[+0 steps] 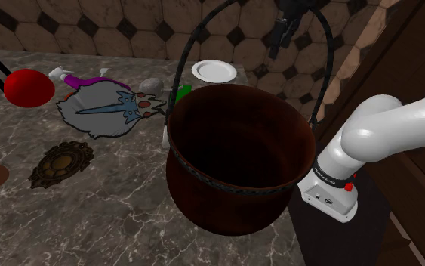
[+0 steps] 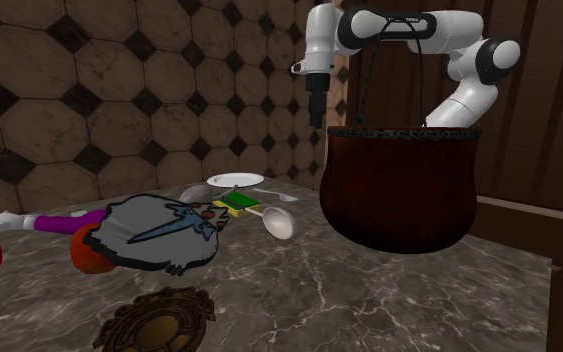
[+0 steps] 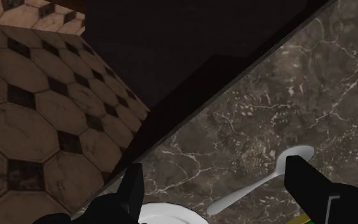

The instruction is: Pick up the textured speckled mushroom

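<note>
Now, mind the big brown pot [image 1: 237, 159] and its tall handle [image 1: 177, 72], since between the toy figure [image 1: 101, 109] and the plate [image 1: 214, 71] lies the small grey mushroom [image 1: 152, 83], and your gripper [image 1: 282, 34], fingers apart overhead, could clip that handle descending.

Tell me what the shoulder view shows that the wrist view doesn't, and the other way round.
From the shoulder: the big dark cauldron, a red ball, a flat grey figure and an ornate brown plaque. From the wrist: the spoon lying full length beyond the open gripper. Both: the white plate, the marbled counter and octagon tiles.
</note>
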Controlling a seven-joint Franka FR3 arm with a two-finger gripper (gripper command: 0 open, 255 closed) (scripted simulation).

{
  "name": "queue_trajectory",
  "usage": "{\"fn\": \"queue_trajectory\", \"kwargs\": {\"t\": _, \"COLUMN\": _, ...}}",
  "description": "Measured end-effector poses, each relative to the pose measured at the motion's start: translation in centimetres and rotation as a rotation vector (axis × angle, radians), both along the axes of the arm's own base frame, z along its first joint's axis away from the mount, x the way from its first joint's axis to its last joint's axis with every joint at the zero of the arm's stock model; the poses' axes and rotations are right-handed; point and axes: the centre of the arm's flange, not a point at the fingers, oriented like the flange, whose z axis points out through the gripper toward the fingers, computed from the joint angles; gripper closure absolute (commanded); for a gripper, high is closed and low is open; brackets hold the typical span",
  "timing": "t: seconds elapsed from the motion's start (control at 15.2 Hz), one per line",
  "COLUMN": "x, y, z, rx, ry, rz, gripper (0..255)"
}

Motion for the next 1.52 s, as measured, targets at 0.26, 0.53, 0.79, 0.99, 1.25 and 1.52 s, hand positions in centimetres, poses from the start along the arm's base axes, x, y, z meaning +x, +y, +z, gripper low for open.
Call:
{"fn": "queue_trajectory", "kwargs": {"t": 0.26, "x": 2.2, "y": 1.5, "z": -0.8, "rx": -0.015, "ry": 0.003, "rz": 0.057, "gripper": 0}}
{"fn": "queue_trajectory", "kwargs": {"t": 0.53, "x": 6.6, "y": 4.2, "z": -2.6, "rx": -0.043, "ry": 0.007, "rz": 0.162, "gripper": 0}}
{"fn": "queue_trajectory", "kwargs": {"t": 0.79, "x": 10.3, "y": 7.8, "z": -4.4, "rx": -0.072, "ry": 0.01, "rz": 0.272, "gripper": 0}}
{"fn": "queue_trajectory", "kwargs": {"t": 0.99, "x": 13.2, "y": 10.1, "z": -5.4, "rx": -0.094, "ry": 0.012, "rz": 0.354, "gripper": 0}}
{"fn": "queue_trajectory", "kwargs": {"t": 1.25, "x": 16.2, "y": 14.1, "z": -7.4, "rx": -0.122, "ry": 0.016, "rz": 0.464, "gripper": 0}}
{"fn": "queue_trajectory", "kwargs": {"t": 1.52, "x": 18.8, "y": 18.2, "z": -9.5, "rx": -0.151, "ry": 0.019, "rz": 0.574, "gripper": 0}}
